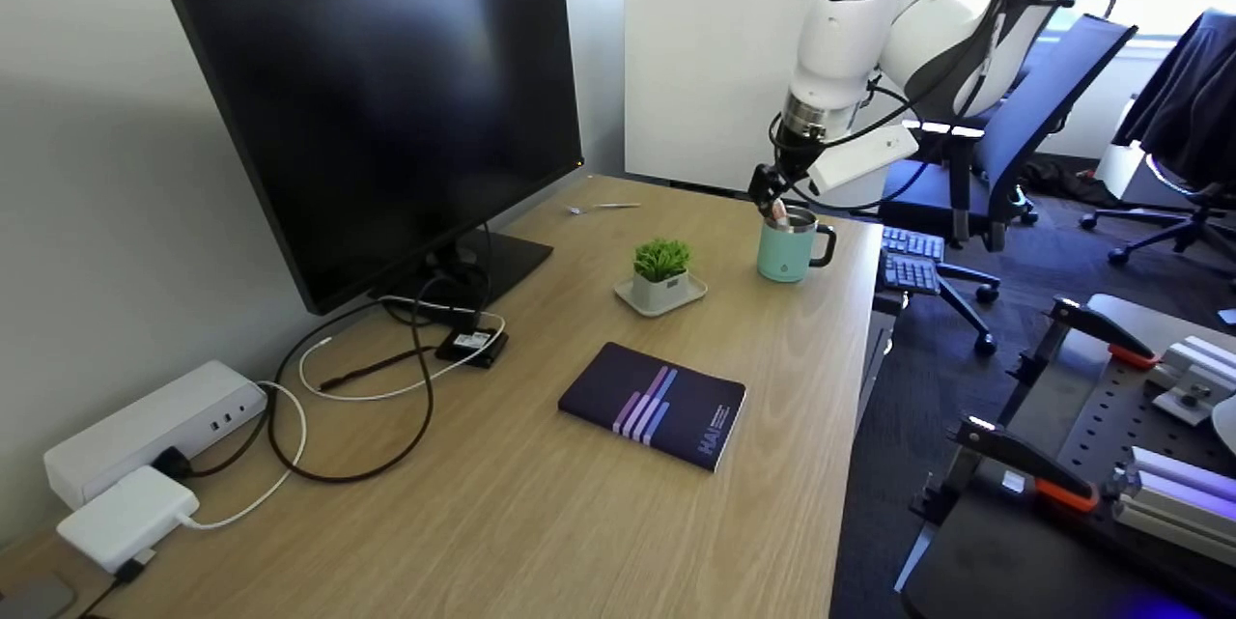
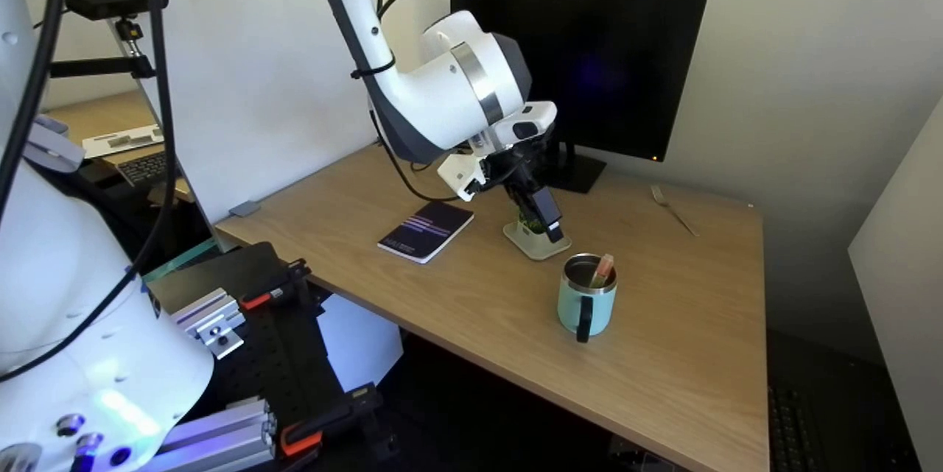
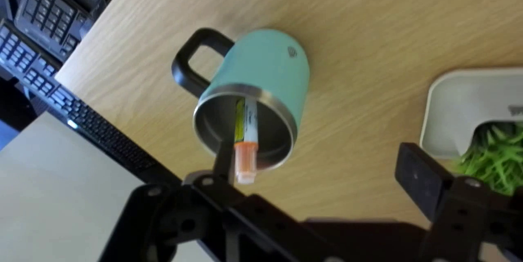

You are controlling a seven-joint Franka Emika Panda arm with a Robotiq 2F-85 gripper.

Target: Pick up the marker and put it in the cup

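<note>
Wrist view pretty much shows the whole deal: the marker [image 3: 246, 139] is sitting inside the teal cup [image 3: 265, 63], tilted, orange cap [image 3: 246, 157] end up and poking out past the metal rim [image 3: 269, 98]. You can make out yellow and white on it too. The gripper [image 3: 320, 168] has its two fingers [image 3: 416, 180] spread wide apart, one showing right next to the cap and the other way off to the side, with a little green plant [image 3: 496, 157] just past it. From that angle alone I couldn't say whether the near finger touches the cap, but in an exterior view, where the arm [image 2: 435, 100] reaches across in front of the monitor [image 2: 611, 67], there's clear space between them, so the marker is just leaning in the cup on its own. The cup itself stands upright on the wooden table [image 1: 599, 503] in both exterior views, black handle [image 3: 179, 66] sticking out from its wall. As for the other stuff around: the plant's pale pot [image 1: 660, 293] sits on a small tray [image 2: 541, 252] between the cup and a dark notebook [image 1: 657, 405] with a striped cover, and a fork [image 2: 661, 199] lies well apart from the cup. There's also a black cable [image 1: 338, 480] looped across the tabletop near a white box [image 1: 159, 431] in an exterior view. Past the table's edge you've got a keyboard [image 3: 90, 119], plus an office chair [image 1: 1024, 131] with a blue back.
</note>
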